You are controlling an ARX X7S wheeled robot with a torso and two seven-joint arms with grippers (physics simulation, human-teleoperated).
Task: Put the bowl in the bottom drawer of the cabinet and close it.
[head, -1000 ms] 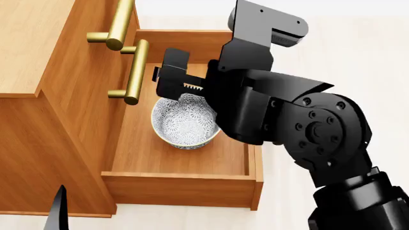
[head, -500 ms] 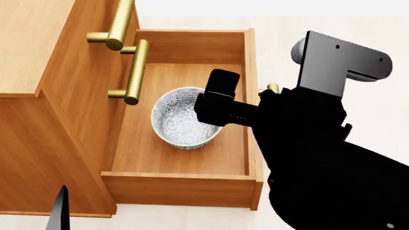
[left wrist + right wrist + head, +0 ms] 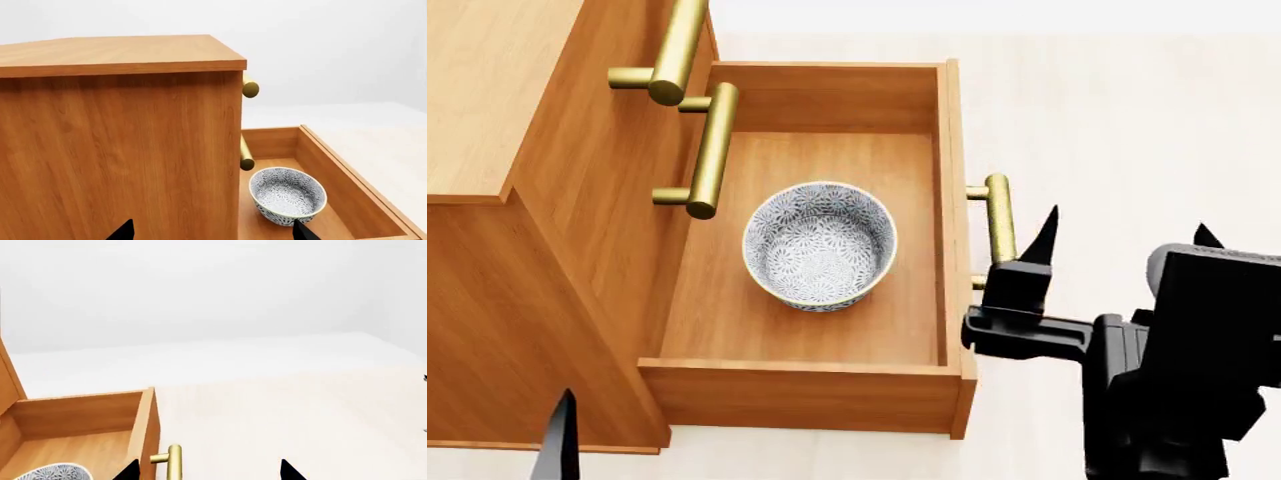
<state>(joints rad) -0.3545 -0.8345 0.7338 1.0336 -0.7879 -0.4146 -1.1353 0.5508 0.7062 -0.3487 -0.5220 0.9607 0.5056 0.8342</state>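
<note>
The cabinet (image 3: 547,230) is the biggest thing; its side wall fills much of the left wrist view. The bottom drawer (image 3: 814,385) stands pulled out from the cabinet, with the bowl (image 3: 819,245) upright on its floor, touching no wall. The head view shows the right pincer (image 3: 1121,240), released and empty, just beside the drawer's brass handle (image 3: 1000,222). Of the left pincer (image 3: 210,231) only two spread tips show, holding nothing.

light: bright, even | shadows: faint, soft | glare: none | focus: sharp, undistorted
</note>
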